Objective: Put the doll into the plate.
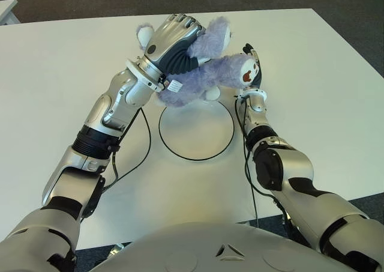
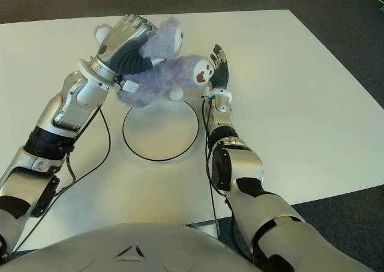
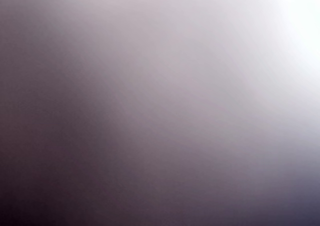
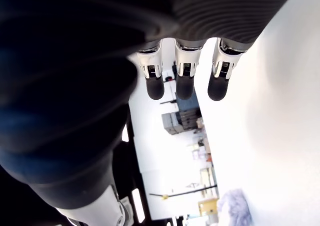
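Observation:
A purple plush doll (image 1: 210, 71) hangs in the air over the far rim of the white plate (image 1: 196, 134), which has a thin black edge. My left hand (image 1: 173, 41) is shut around the doll's body from above. A white tag (image 1: 174, 86) dangles from the doll. My right hand (image 1: 253, 60) stands just right of the sole of the doll's foot, fingers straight and holding nothing; its fingertips (image 4: 184, 89) show extended in the right wrist view. The left wrist view is filled by a purple blur.
The white table (image 1: 312, 92) stretches around the plate. A black cable (image 1: 144, 146) runs along my left arm, left of the plate. Dark carpet lies beyond the table's far and right edges.

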